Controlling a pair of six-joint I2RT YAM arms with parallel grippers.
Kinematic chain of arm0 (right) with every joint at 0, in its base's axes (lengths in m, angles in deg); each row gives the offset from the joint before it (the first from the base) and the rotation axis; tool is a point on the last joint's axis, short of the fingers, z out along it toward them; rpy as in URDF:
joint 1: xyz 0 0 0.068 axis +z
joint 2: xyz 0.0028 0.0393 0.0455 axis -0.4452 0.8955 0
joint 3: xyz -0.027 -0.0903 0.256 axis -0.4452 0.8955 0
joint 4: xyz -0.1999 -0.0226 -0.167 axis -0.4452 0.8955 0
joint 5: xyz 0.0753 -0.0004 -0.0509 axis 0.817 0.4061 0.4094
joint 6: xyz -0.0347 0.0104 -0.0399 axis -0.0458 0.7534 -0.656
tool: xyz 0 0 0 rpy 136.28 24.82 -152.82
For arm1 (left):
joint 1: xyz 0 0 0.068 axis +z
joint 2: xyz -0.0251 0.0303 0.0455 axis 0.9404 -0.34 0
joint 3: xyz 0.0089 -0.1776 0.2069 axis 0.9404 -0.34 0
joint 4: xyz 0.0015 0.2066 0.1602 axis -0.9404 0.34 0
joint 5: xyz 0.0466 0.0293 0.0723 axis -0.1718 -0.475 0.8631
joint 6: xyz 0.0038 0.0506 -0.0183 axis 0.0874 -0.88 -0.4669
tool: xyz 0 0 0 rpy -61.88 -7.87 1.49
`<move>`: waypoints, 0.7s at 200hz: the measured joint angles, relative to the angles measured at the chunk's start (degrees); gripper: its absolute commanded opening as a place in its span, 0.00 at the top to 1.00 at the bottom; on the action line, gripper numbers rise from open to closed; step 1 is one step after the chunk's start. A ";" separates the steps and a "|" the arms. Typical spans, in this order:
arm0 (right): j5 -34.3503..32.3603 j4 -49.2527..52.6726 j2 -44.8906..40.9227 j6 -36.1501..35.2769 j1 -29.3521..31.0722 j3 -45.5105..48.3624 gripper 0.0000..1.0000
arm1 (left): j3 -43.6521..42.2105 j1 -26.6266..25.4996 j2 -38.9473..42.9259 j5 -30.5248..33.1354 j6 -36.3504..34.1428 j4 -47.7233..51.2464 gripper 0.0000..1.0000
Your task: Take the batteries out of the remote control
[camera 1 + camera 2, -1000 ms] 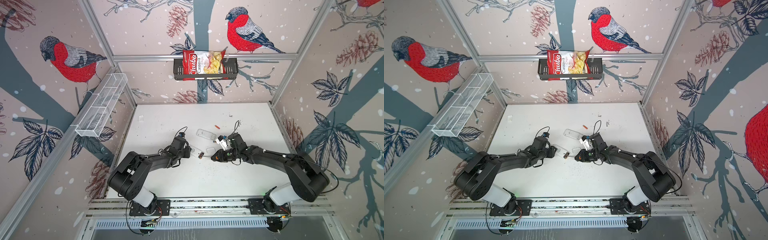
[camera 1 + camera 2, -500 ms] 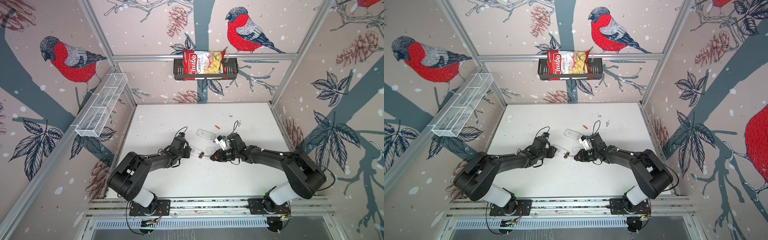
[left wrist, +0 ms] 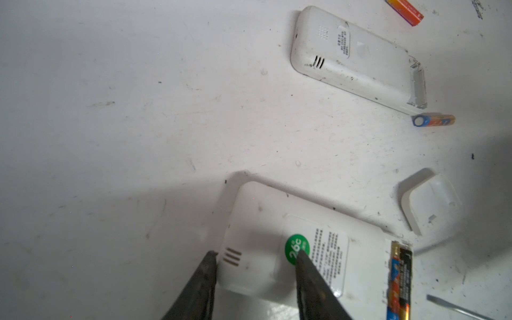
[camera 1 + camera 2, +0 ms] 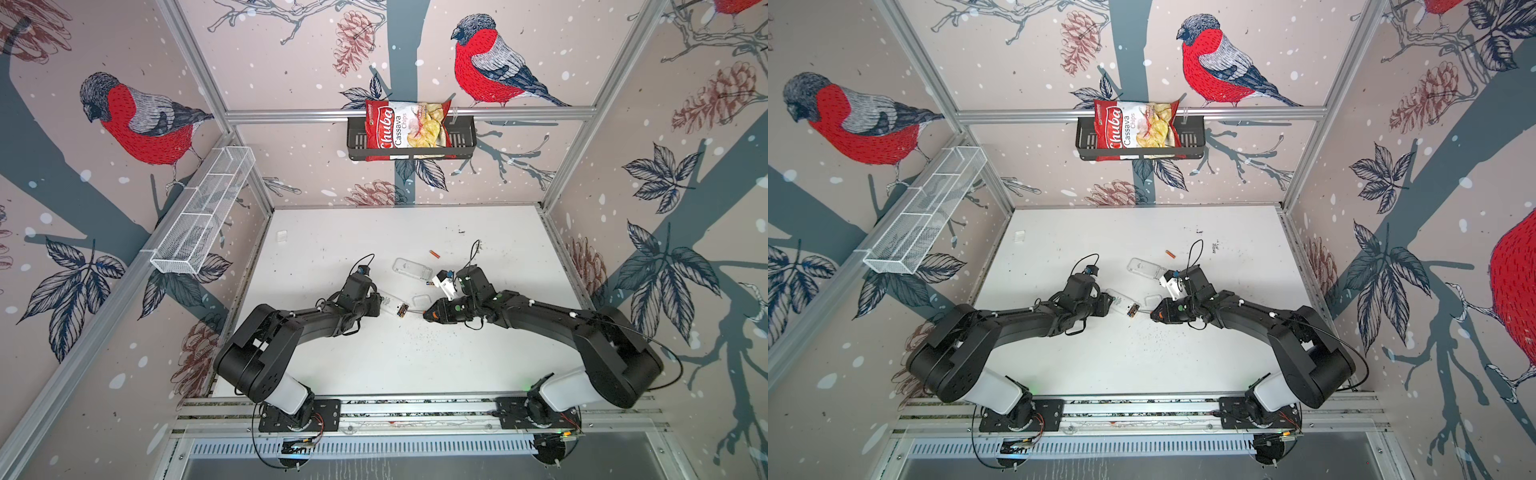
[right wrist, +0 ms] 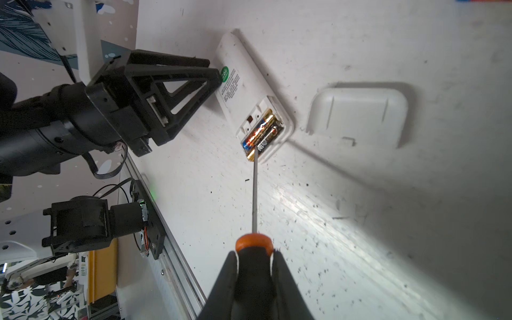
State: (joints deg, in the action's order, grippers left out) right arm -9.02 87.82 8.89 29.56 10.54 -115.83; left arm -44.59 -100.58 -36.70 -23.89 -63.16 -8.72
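Now my left fingers (image 3: 303, 263), part-spread, press on the remote (image 3: 257, 216); my right fingers (image 5: 278, 267) clamp the screwdriver (image 5: 255, 194), its tip on the batteries (image 5: 261, 130) ahead.

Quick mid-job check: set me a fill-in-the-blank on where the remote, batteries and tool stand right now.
1. The right gripper is shut on the ____ handle.
2. The tool's tip sits at the batteries in the open end of the remote with the ____ sticker.
3. That remote holds ____ batteries.
4. The detached cover lies on the ____.
Missing: screwdriver; green; two; table
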 measured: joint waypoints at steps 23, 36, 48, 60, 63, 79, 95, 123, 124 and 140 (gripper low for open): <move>0.00 0.00 0.52 -0.02 0.00 0.00 1.00 | -0.02 0.00 0.00 0.00 0.00 0.00 0.55; 0.00 0.00 0.98 0.00 0.00 0.04 1.00 | -0.02 0.00 0.00 0.00 0.00 0.00 0.55; 0.02 -0.09 1.38 0.00 0.02 0.04 1.00 | -0.02 0.00 0.00 0.00 0.00 0.00 0.55; 0.04 -0.61 1.75 0.00 0.02 0.02 1.00 | -0.02 0.00 0.00 0.00 0.00 -0.02 0.55; 0.04 -0.74 1.84 0.00 0.02 0.02 1.00 | -0.04 0.00 0.00 0.00 0.00 -0.02 0.55; 0.31 -0.92 2.32 0.00 0.02 -0.02 1.00 | -0.07 0.00 0.00 0.00 0.00 -0.07 0.55; 0.66 -1.16 2.60 0.02 0.00 -0.02 1.00 | -0.07 0.00 -0.02 0.00 0.00 -0.09 0.56; 1.33 -1.38 3.08 0.24 -0.04 0.00 1.00 | -0.07 0.00 -0.17 0.04 0.02 -0.46 0.56; 1.38 -1.38 3.10 0.26 -0.04 0.00 1.00 | -0.07 0.00 -0.20 0.04 0.02 -0.48 0.56; 1.57 -1.79 3.26 0.33 -0.20 0.15 1.00 | -0.07 0.00 -0.22 0.11 0.46 -0.59 0.57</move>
State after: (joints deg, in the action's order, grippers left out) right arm -7.45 86.03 12.15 29.89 10.34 -115.67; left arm -44.66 -100.58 -36.92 -23.78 -62.70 -9.31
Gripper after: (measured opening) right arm 0.224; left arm 0.438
